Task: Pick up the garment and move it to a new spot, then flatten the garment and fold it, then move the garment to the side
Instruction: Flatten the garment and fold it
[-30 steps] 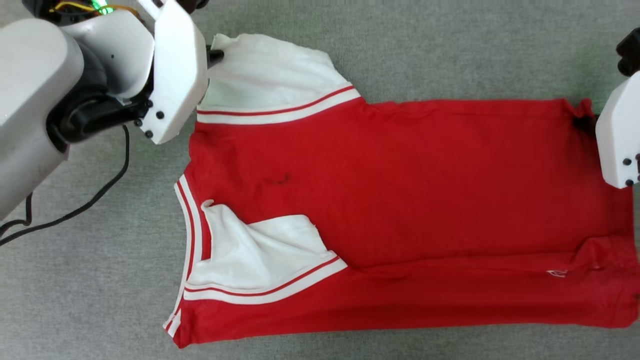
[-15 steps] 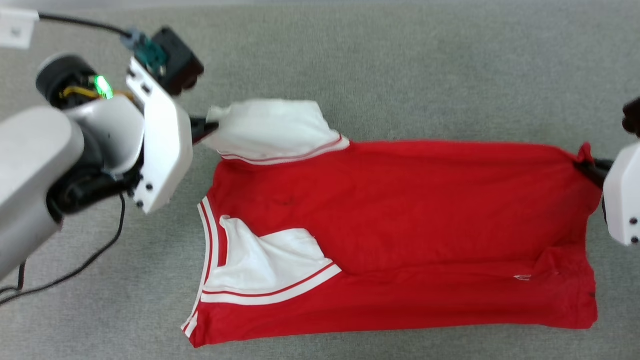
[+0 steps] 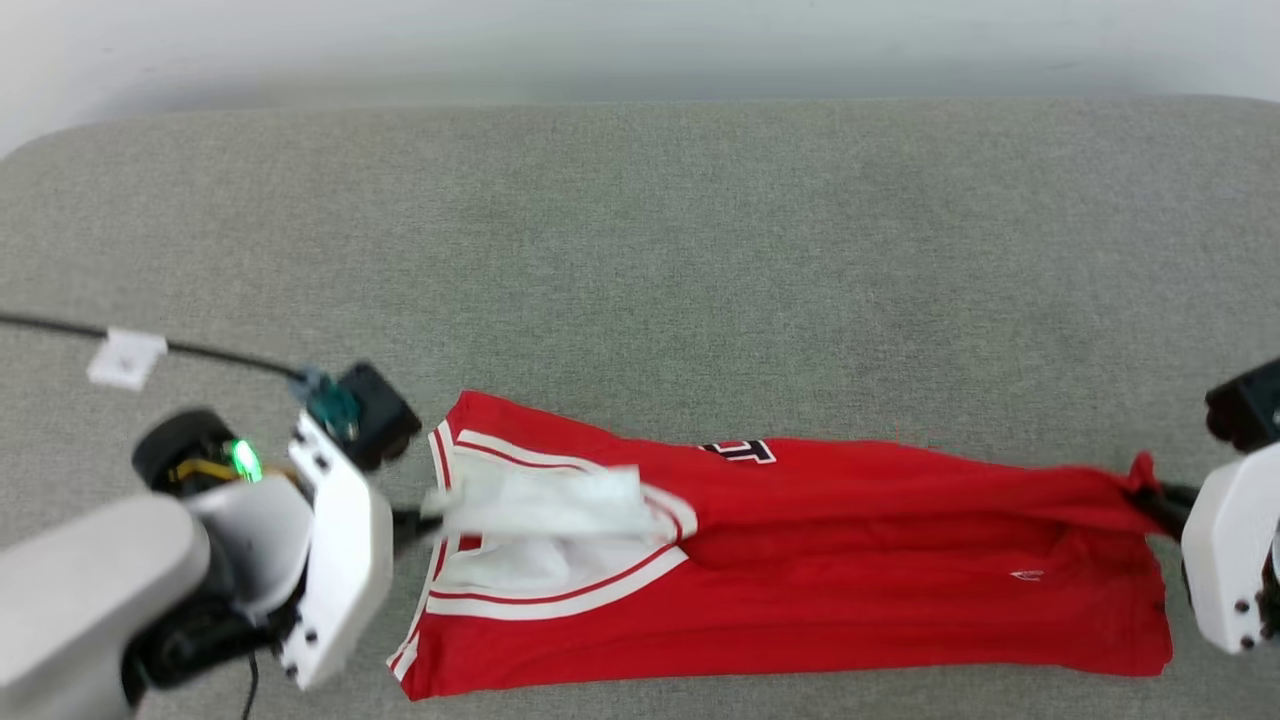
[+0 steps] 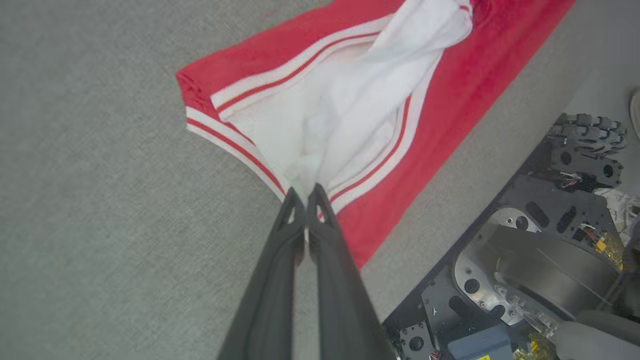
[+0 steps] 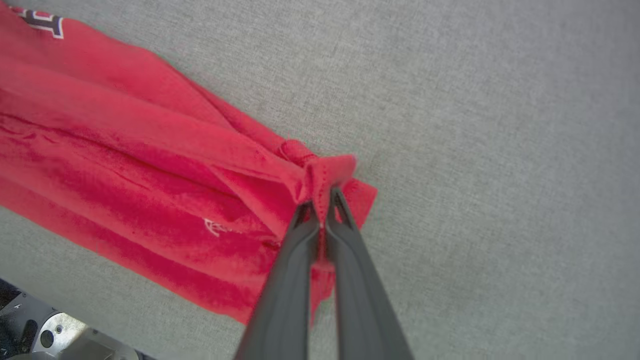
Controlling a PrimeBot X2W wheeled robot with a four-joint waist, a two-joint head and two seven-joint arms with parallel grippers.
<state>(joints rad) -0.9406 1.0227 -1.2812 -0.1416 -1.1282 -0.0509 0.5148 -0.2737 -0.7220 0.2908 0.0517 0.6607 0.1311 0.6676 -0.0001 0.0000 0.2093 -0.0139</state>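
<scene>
Left end effector (image 3: 418, 522), seen from the head, is pressed together on the tip of the white sleeve (image 3: 540, 500). The right end effector (image 3: 1160, 498) pinches a bunched hem corner at the other end. A second ago only the far part of the garment (image 3: 850, 600) still lay opened out, with these two corners on its far edge. Now that edge has been carried over toward the near one, so the red shirt lies as a narrow doubled band along the near side of the grey tabletop (image 3: 700, 280), and some lettering (image 3: 742, 451) is turned up at the new far fold. The camera has tipped up too, so part of the shift is the view's own. I'd judge the lengthwise fold nearly laid, with the edge still to be carried nearer and lowered before letting go.

From the left wrist, the two fingers (image 4: 270, 280) meet with white sleeve cloth caught at their tips. The sleeve drapes across the striped trim (image 4: 280, 80).

From the right wrist, the fingers (image 5: 290, 280) are shut on a red knot of hem. Ridges run toward the grip, so the cloth looks pulled tight and will want smoothing.
</scene>
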